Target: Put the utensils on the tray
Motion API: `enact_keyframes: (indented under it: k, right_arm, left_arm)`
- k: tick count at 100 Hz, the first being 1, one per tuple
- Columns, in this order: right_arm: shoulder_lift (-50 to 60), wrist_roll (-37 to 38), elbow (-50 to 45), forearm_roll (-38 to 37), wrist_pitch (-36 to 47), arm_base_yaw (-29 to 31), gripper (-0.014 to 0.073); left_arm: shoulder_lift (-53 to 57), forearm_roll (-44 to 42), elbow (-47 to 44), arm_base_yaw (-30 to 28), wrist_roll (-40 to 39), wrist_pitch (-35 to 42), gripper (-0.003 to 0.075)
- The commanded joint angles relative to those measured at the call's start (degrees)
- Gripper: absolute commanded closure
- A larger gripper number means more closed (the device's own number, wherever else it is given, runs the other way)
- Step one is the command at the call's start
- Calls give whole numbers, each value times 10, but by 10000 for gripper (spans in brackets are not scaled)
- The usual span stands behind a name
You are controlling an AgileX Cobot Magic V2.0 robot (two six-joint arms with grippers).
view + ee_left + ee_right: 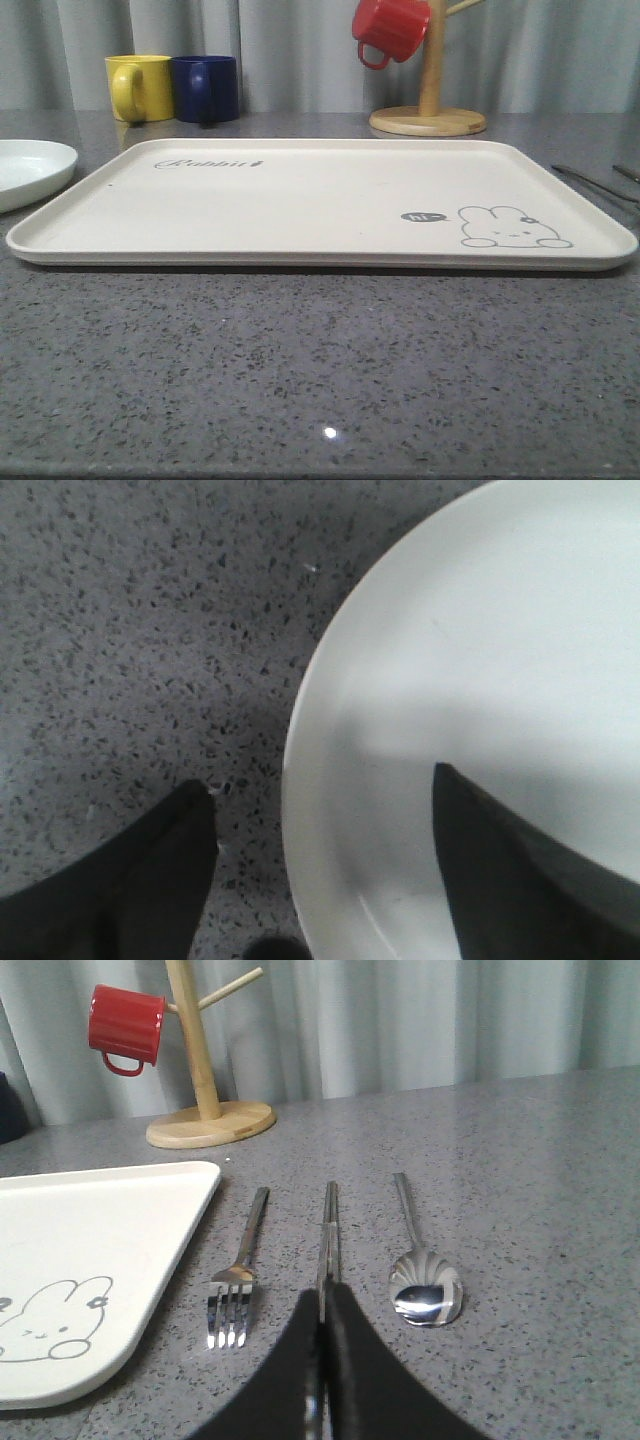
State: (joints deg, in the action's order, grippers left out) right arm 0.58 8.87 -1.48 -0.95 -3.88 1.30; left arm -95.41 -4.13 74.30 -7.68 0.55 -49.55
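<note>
Two pincers in play. Left pincer spread wide, holding nothing, hovering over the rim of the round white plate; one dark finger over the speckled grey stone bench, the other over the plate. In the front view the plate sits at the bench's left edge, just beside the large cream rectangular tray with grey bunny drawing, apart from it. Tray lies flat mid-bench, nothing on it. Behind it near the back edge: yellow mug and dark blue mug side by side, touching or nearly so. Further right, wooden mug tree with a red mug hanging from it. Three shiny silver utensils lie on the bench between tray and right edge, parallel, apart: four-tined fork nearest the tray, flat straight knife in the middle, round-bowled spoon rightmost. Right pincer closed narrow, tips pinched together at the near end of the knife; cannot tell whether it actually grips it.
</note>
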Motion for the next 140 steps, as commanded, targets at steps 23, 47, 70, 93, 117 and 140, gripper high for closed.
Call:
enact_keyframes:
  k: [23,47,70,93,117,140]
  right_arm:
    - [13,-7,9,0,48,1,662]
    - [13,-7,9,0,48,1,662]
    - [13,-7,9,0,48,1,662]
    - [13,-7,9,0,48,1,662]
    - [13,-7,9,0,48,1,662]
    - [13,-7,9,0,48,1,662]
  left_arm:
    - [-23,0,21,-1,1,15,288]
    - [-24,-1,20,-1,1,7,703]
    - [12,0,21,-3,1,7,737]
    - [102,6,41,-3,2,7,737]
    - [187,108,51,-3,63,4,737]
    - [183,256,51,35,149,-17,738]
